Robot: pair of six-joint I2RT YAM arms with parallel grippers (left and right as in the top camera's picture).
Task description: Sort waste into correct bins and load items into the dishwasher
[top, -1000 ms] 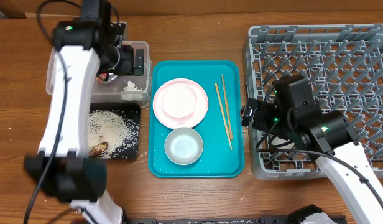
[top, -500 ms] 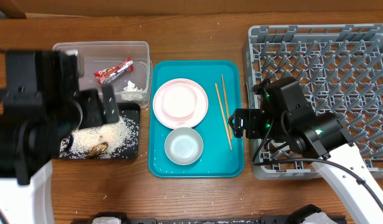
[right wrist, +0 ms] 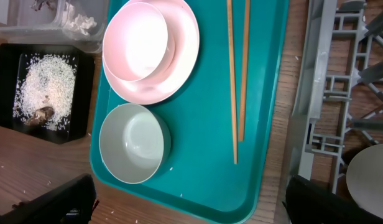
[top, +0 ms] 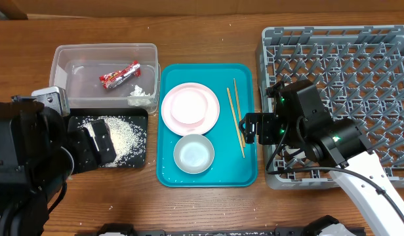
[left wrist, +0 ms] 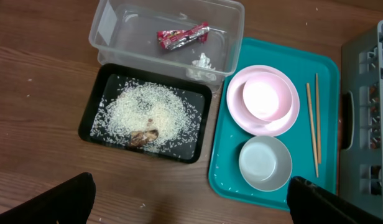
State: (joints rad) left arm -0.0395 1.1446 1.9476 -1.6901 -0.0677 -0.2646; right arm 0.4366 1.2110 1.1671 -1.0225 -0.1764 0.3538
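Note:
The red wrapper and white tissue lie in the clear tub. Rice with a brown scrap covers the black tray. On the teal tray sit the pink plate with a smaller pink-white dish on it, the white bowl and two chopsticks. The grey rack is at the right. My left gripper is open and empty, high over the table in front of the black tray. My right gripper is open and empty above the teal tray's front right part.
The teal tray lies between the bins and the rack. A white round item sits in the rack's front left corner, partly hidden. Loose rice grains dot the wood by the trays. My left arm fills the overhead view's lower left.
My left gripper left the clear tub, where the red wrapper now lies, and pulled back toward the front left, rising. My right gripper shifted left over the teal tray's edge.

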